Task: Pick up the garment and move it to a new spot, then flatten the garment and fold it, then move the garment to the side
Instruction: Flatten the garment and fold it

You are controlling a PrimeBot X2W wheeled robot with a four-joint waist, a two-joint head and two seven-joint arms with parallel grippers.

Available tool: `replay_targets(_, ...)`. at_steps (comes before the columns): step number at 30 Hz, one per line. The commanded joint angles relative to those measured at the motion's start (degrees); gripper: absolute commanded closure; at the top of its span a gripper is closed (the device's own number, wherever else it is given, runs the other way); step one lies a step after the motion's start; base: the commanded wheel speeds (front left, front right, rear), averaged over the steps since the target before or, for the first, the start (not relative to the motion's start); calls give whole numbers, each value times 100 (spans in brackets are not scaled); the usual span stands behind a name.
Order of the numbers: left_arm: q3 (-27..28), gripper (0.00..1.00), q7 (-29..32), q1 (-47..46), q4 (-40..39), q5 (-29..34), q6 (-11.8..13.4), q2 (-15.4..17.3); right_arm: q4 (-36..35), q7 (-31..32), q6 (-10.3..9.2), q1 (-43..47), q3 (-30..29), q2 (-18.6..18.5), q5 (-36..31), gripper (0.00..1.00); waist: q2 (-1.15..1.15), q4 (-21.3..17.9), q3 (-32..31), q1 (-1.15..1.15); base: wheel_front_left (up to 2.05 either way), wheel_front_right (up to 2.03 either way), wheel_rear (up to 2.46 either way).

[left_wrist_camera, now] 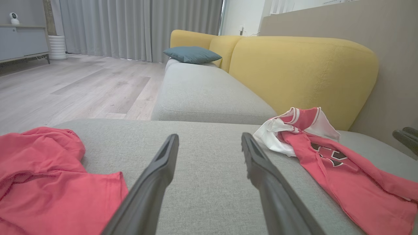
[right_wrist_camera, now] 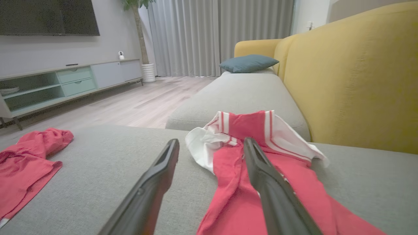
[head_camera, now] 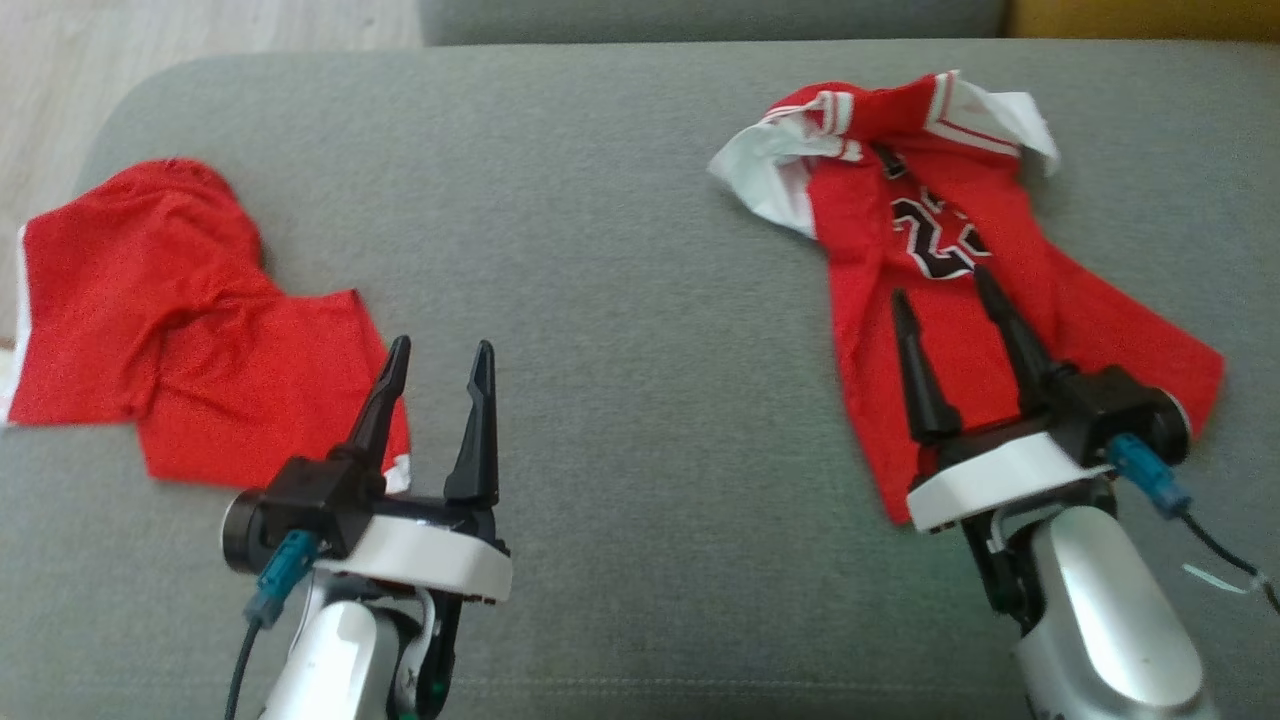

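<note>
Right gripper over the jersey at far right corner of the cushion, left gripper near front edge — both with fingers spread, empty. Best pinch the bunched collar, lift clear.

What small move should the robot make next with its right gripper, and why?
Probably lower the right gripper onto the crumpled red jersey with white trim and black numbers, then close. Its jaws stand open over the jersey's lower half and hold nothing, while the jersey lies bunched, not flat, on the grey fabric sofa cushion.
</note>
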Motion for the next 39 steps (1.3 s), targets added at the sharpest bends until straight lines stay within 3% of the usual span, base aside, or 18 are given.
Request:
replay_targets(1, 124, 0, -28, -281, -185, 9, -7, 18, -195, 32, 37, -116, 203, 66, -66, 0, 0, 150, 97, 0, 0, 0, 0)
replay_targets(10, -90, 0, -28, -425, -159, -85, 20, 18, 320, 324, 37, -654, -29, 66, -730, 0, 0, 786, 390, 0, 0, 0, 0)
replay_targets(22, -399, 0, -28, -534, -210, -366, 192, 18, 2023, 796, 37, -2038, -1248, -58, -2141, 0, 0, 1790, 906, 0, 0, 0, 0)
replay_targets(32, -605, 0, -28, -697, -313, -554, 309, 18, 2999, 893, 37, -2886, -2101, -333, -3243, 0, 0, 2166, 1301, 0, 0, 0, 0)
replay_targets(33, -620, 0, -28, -705, -322, -562, 316, 18, 3076, 886, 37, -2951, -2178, -329, -3315, 54, 0, 2173, 1331, 0, 0, 0, 0)
replay_targets(34, -632, 0, -28, -712, -330, -569, 323, 18, 3146, 858, 37, -3014, -2242, -323, -3380, 100, 0, 2174, 1357, 0, 0, 0, 0)
replay_targets(39, -634, 0, -28, -750, -314, -562, 345, 18, 3503, 340, 37, -3276, -2264, -140, -3410, 100, 0, 2067, 1362, 0, 0, 0, 0)
